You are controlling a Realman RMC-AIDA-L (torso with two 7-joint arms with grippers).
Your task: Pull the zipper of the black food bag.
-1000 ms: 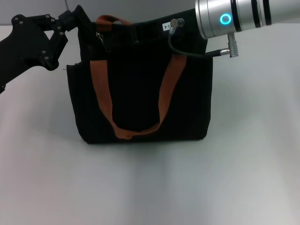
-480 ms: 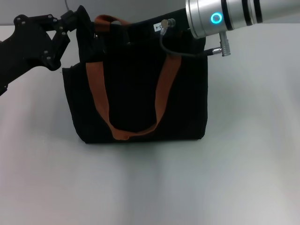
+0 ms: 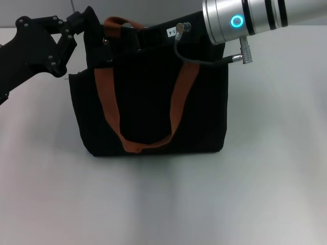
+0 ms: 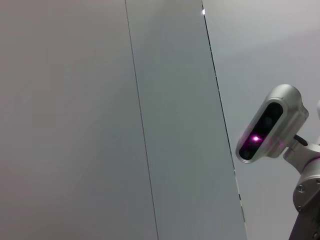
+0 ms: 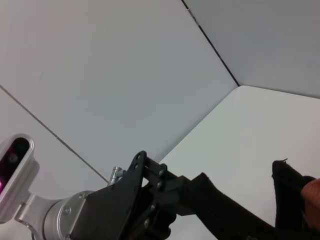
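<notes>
Surface: white tabletop (image 3: 214, 199), with pale grey wall panels (image 4: 100, 120) behind, seen in both wrist views.
Left gripper fingers: pressed together on the upper left corner of the black food bag (image 3: 153, 102); the right wrist view shows the black fingers (image 5: 165, 192) clamped on a fold of black fabric.
Left gripper: the left gripper (image 3: 82, 23) sits at the bag's far left top edge, its black linkage running out toward the left border of the head view.
Right gripper fingers: hidden behind the bag's top edge; spread or closed cannot be told.
Right arm: the silver wrist section (image 3: 245, 18) with a lit blue ring lies across the bag's upper right corner, a grey cable (image 3: 191, 57) looping beside it.
Bag position: upright on the tabletop, centre of the head view, front panel facing the camera.
Handles: orange-brown strap (image 3: 143, 145) hangs down the front; a second strap (image 3: 120, 21) rises at the top.
Zipper: along the top edge; the pull tab cannot be made out.
</notes>
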